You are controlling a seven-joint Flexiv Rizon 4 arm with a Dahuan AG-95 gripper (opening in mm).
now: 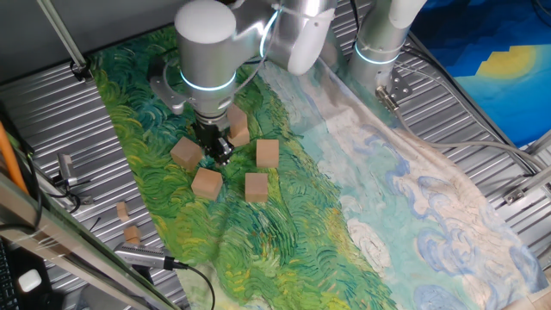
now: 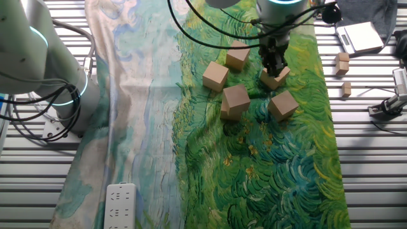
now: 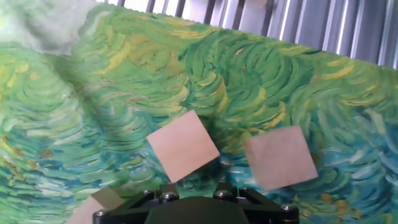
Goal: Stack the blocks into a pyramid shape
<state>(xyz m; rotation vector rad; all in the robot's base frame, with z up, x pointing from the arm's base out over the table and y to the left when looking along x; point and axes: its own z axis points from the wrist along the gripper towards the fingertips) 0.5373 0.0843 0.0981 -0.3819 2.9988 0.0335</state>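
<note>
Pincer point(image 2: 275, 69) well above the painted cloth point(image 1: 284, 232), its fingers holding no block: in the other fixed view a cube sits on the cloth below the dark fingers. In the hand view the fingertips show at the bottom edge.

Just beside the pincer lie the nearest loose blocks: one point(image 2: 283, 105) on the side toward the cloth's edge and one point(image 2: 238, 55) on the opposite side. A little further off stands a stacked pair point(image 2: 235, 100), one cube resting askew on another. Furthest is a single cube point(image 2: 215, 76), apart from the rest. No pyramid has taken shape yet; the cubes are scattered and turned at odd angles.

Beyond the cloth, on the slatted table point(image 2: 369, 165), lie two small wooden bits point(image 2: 343, 61).

Judged by looks, the cubes are light, stiff, dry wood, not fragile. Their flat faces suit a grip on two opposite sides, mid-height, with the fingers squared to the faces. A grip across corners would likely twist the cube.
</note>
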